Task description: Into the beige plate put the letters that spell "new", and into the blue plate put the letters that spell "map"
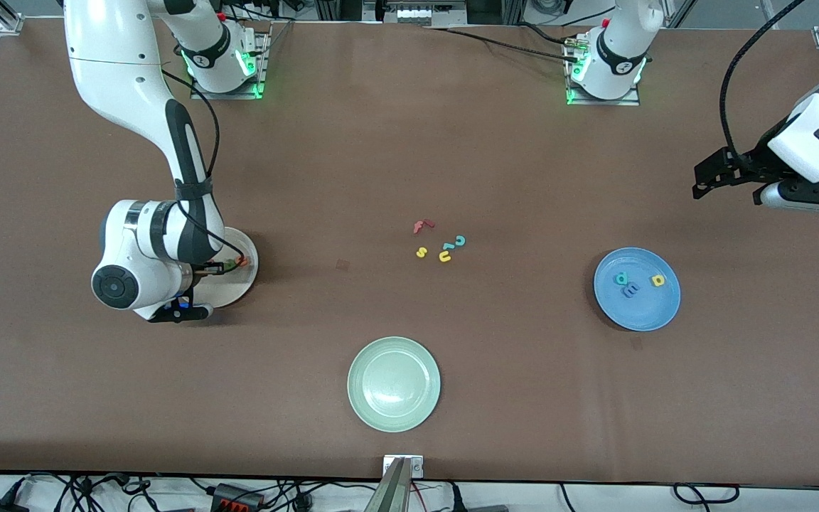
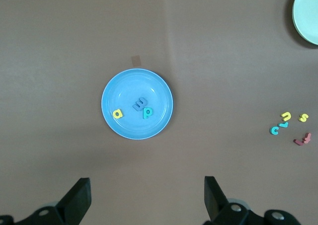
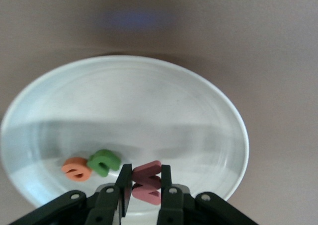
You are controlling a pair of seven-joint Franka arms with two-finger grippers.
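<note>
Brown tabletop [image 1: 352, 142] carries the beige plate [image 3: 164, 106], where the right gripper [image 3: 144, 187] pinches the pinkish-red w [image 3: 147, 181] beside the green n [image 3: 103, 162] and orange e [image 3: 76, 168]. Spread wide, the empty left gripper [image 2: 146, 199] waits over the table near the blue plate [image 2: 124, 86], which holds the blue m [image 2: 139, 104], yellow a [image 2: 117, 114] and teal p [image 2: 147, 112].

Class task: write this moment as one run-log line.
right gripper: shut on w, over beige plate | e, n: in plate | left gripper: open, waiting above blue plate
</note>
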